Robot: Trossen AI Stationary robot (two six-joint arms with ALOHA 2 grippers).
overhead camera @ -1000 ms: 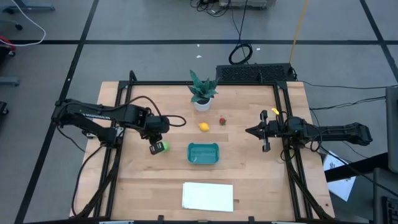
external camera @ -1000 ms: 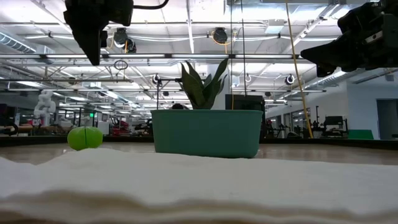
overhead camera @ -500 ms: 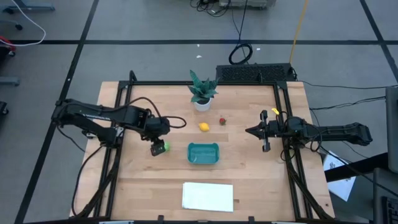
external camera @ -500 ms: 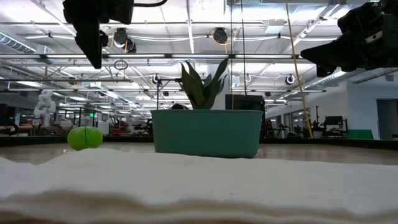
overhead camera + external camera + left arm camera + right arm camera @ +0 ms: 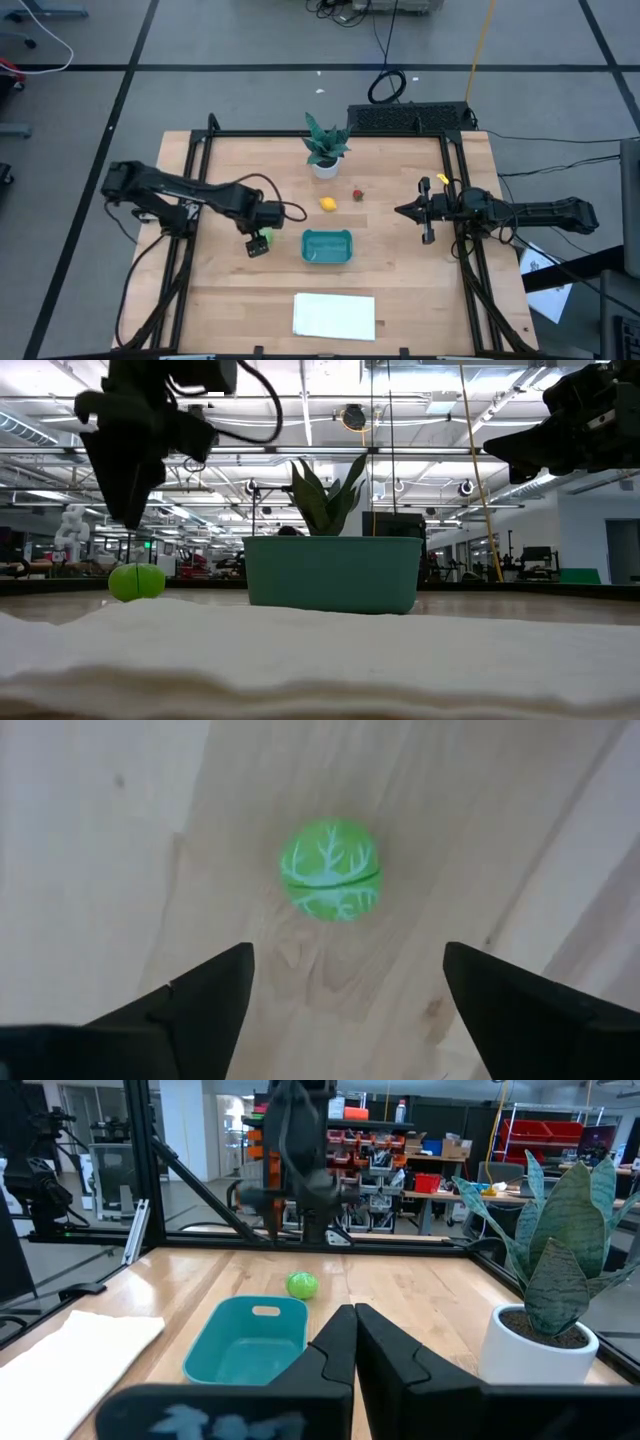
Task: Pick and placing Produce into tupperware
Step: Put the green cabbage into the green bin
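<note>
The round light-green piece of produce [image 5: 330, 883], with pale veins on it, rests on the wooden table left of the teal tupperware [image 5: 327, 246]. My left gripper [image 5: 345, 975] hangs open just above it, pointing down, clear of it in the low view [image 5: 125, 520]. The yellow lemon-like piece [image 5: 327, 204] and the small dark red piece [image 5: 358, 195] lie on the table beyond the tupperware. The tupperware shows nothing inside in the right wrist view [image 5: 245, 1342]. My right gripper [image 5: 425, 212] waits shut at the table's right side.
A spiky potted plant [image 5: 325, 150] stands at the far middle of the table. A white flat sheet [image 5: 334, 315] lies near the front edge. Black frame rails [image 5: 195, 200] run along both sides of the table.
My left gripper has opened, and it has come down and a little toward the table's near edge over the light-green piece. The piece has stayed where it was.
</note>
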